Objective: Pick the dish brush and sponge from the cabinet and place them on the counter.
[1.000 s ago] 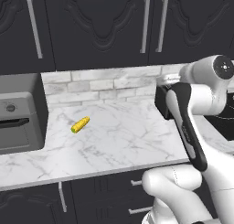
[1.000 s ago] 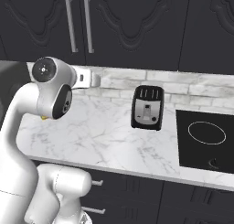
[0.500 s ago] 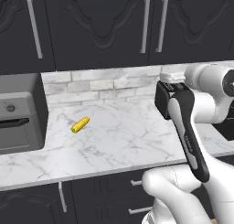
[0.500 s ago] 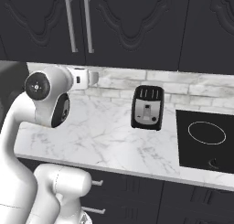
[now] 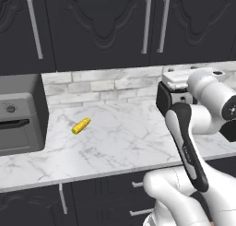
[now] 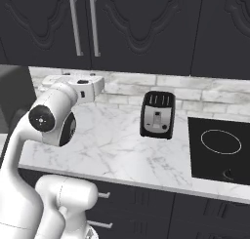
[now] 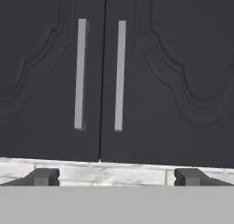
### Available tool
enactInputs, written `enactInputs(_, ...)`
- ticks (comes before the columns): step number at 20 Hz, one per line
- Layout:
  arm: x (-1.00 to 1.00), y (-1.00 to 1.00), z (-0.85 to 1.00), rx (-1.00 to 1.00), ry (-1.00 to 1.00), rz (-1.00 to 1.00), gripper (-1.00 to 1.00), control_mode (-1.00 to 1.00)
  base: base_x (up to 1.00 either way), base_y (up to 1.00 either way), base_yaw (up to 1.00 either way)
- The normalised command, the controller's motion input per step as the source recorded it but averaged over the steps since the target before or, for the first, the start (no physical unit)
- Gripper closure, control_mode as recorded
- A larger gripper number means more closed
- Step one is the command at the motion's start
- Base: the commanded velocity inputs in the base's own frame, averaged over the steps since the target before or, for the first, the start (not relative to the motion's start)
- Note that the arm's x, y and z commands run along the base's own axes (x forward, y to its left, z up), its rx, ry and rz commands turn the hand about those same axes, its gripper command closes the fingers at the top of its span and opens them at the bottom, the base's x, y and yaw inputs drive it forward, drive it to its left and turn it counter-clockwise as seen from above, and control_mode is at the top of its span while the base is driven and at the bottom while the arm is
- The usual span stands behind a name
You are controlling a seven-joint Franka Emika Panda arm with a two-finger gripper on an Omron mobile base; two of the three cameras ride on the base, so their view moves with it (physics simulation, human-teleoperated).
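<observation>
The cabinet (image 7: 160,81) is a dark upper wall unit, and both of its carved doors are closed. Two vertical silver bar handles (image 7: 81,74) flank the seam between the doors. My gripper (image 7: 116,177) faces these doors from a short way off, just below handle height, and is open with nothing between its fingertips (image 7: 43,176). The white hand (image 5: 179,78) hovers above the marble counter (image 5: 120,142) near the back wall, also seen as the hand (image 6: 86,87) over the counter (image 6: 112,145). The dish brush and sponge are hidden.
A yellow corn cob (image 5: 80,125) lies on the counter's left part. A grey box-like appliance (image 5: 18,114) stands at the far left. A black toaster (image 6: 157,115) stands right of the hand, and a black cooktop (image 6: 219,145) lies beyond it. Dark drawers (image 5: 133,202) run below.
The arm's elbow joint has swung lower while the hand stayed near the back wall, facing the cabinet. The jaws have stayed open. Nothing on the counter has moved.
</observation>
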Motion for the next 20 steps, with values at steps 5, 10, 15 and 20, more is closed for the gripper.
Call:
enactInputs(5,-0.03,0.00,0.17,0.00,-0.21,0.00,-1.00,-1.00,0.00,0.00,0.00)
enactInputs(10,0.00,0.00,0.13,0.00,-0.12,0.00,-1.00,-1.00,0.00,0.00,0.00)
enactInputs(15,0.04,0.00,0.20,0.00,-0.06,0.00,-1.00,-1.00,0.00,0.00,0.00)
enactInputs(20,0.04,0.00,0.25,0.00,-0.03,0.00,-1.00,-1.00,0.00,0.00,0.00)
